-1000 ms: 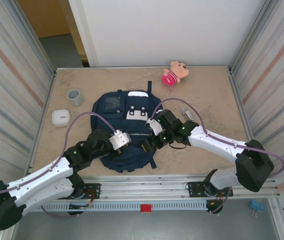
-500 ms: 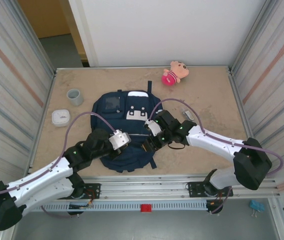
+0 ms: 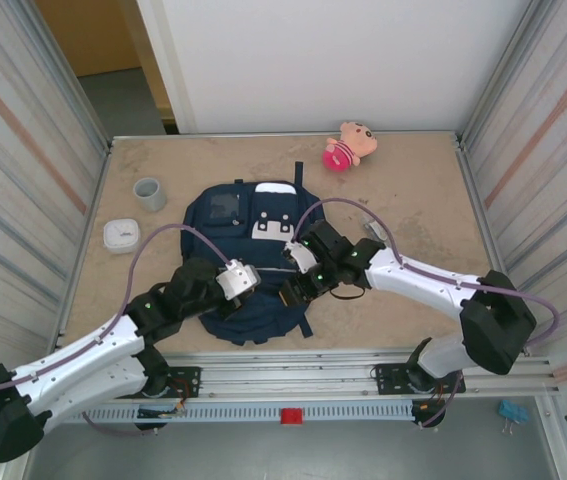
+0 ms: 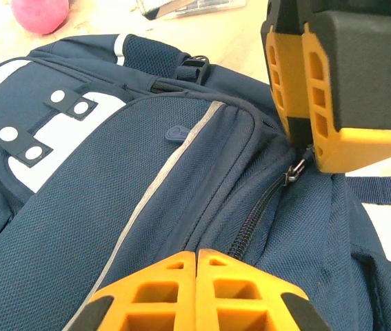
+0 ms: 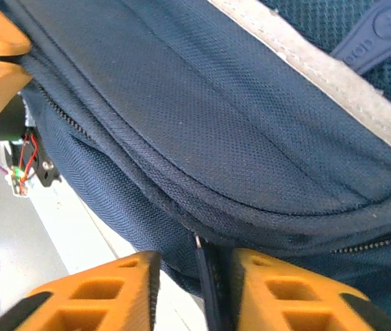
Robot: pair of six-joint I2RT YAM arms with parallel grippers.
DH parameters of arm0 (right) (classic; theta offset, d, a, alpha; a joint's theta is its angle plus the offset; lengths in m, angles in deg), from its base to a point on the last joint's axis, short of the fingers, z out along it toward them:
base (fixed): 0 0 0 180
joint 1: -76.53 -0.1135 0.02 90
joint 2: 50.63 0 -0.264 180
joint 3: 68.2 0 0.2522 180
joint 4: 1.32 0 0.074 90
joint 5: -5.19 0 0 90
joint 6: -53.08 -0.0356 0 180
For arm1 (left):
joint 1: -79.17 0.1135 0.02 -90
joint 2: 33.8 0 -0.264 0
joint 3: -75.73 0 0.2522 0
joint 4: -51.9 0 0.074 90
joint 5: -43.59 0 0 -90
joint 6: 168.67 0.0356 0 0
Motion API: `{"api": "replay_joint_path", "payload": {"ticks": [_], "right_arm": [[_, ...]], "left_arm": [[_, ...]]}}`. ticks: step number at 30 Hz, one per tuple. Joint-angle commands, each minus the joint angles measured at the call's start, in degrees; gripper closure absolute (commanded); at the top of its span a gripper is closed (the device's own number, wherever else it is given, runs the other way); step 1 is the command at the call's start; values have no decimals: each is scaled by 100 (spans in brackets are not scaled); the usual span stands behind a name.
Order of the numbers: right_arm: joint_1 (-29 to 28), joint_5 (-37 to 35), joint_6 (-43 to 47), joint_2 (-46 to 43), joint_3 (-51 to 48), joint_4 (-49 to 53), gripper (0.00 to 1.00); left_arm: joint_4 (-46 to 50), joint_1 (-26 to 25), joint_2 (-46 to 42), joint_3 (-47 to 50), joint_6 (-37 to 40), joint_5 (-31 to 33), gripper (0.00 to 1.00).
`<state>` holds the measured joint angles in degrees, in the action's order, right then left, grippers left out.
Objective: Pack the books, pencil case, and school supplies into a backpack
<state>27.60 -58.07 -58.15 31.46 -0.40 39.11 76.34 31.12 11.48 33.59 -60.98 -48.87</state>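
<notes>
The dark navy backpack [image 3: 253, 235] lies flat in the middle of the table. My left gripper [image 4: 196, 256] is shut, its tips pressed onto the backpack fabric [image 4: 112, 207] just beside the zipper. My right gripper [image 5: 194, 265] sits at the backpack's near right edge with a narrow gap between its jaws. The dark zipper pull [image 5: 210, 289] stands in that gap, against the right finger, with table showing on its other side. From the left wrist I see the right gripper [image 4: 304, 148] over the zipper slider [image 4: 294, 169]. A small clear-grey school-supplies item [image 3: 375, 230] lies right of the backpack. The books and the pencil case are out of view.
A pink plush toy [image 3: 349, 145] lies at the back of the table, a grey cup [image 3: 149, 194] and a small white round object [image 3: 121, 236] at the left. Metal frame walls close both sides. Both arms cross the table's near edge.
My right gripper's jaws have narrowed around the zipper pull, and that arm has edged slightly left. The left gripper has stayed shut in the same place.
</notes>
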Motion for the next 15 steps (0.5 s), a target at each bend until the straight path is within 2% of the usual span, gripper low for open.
{"api": "replay_joint_path", "payload": {"ticks": [1,5,7,10,11,12,15], "right_arm": [[-193,-8,-182,158,286,394,78],[-293,-55,-188,32,311,457,94],[-289,-31,-172,-82,262,356,100],[-285,124,-83,-216,196,179,100],[-280,155,-75,-250,176,119,100],[-271,215,-66,-300,168,72,100],[-238,349,-30,-390,160,4,100]], "left_arm": [[-462,70,-200,-265,-110,150,100],[-405,68,-169,-249,-85,231,99],[-358,68,-142,-255,55,-17,81],[-180,31,-63,-361,401,-532,50],[-127,-5,-6,-400,506,-558,42],[-88,-37,82,-446,622,-533,36],[140,-78,487,-639,950,-362,28]]}}
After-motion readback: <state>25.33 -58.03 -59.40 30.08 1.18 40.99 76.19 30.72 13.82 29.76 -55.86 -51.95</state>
